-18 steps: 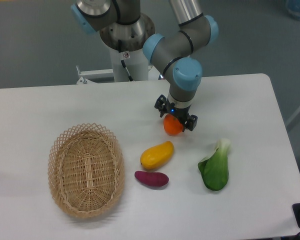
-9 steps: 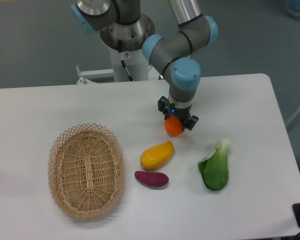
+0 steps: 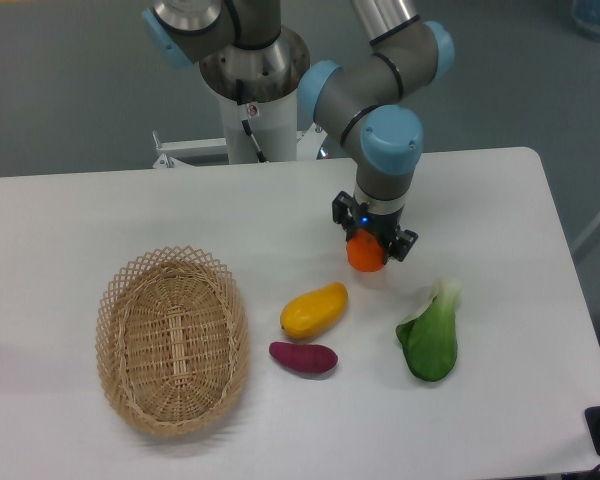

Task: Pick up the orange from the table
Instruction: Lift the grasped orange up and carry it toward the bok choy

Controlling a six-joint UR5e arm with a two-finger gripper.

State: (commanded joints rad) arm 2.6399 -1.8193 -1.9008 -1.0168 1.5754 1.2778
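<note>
The gripper (image 3: 373, 238) is clamped on the orange (image 3: 366, 254), which sits between and just below its fingers, over the table (image 3: 100, 215).

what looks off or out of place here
Nothing stands out. The end effector is shut on the orange; the mango, basket and greens lie intact on the table.

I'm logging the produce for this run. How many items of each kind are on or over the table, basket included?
Orange, held in the gripper: 1
Mango: 1
Purple sweet potato: 1
Bok choy: 1
Wicker basket: 1
Total: 5
</note>
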